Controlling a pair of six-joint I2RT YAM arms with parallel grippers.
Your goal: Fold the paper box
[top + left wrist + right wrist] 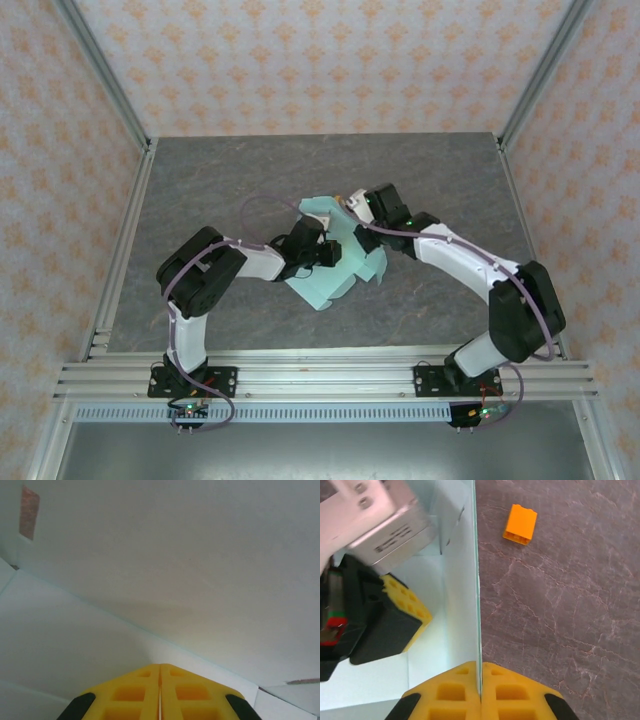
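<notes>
Centrally on the bench [200, 180], the right claw [481, 680] is clamped on an upright wall of the paper box [340, 280]. The left claw [160, 672], fingers together, noses against its panel.

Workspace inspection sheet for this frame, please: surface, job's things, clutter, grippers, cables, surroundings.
Surface: grey marbled table top, no spills or marks seen.
Job's things: pale mint paper box, partly folded, at mid-table between the two arms.
Clutter: one small orange block lying on the table, apart from the card.
Grippers: left gripper shut, facing the card's inner panels, no card seen between its pads; right gripper shut on an upright edge of the box.
Cables: purple cables run along both arms, with one loose loop arcing near the box.
Surroundings: patterned walls, aluminium frame at the near edge.
</notes>
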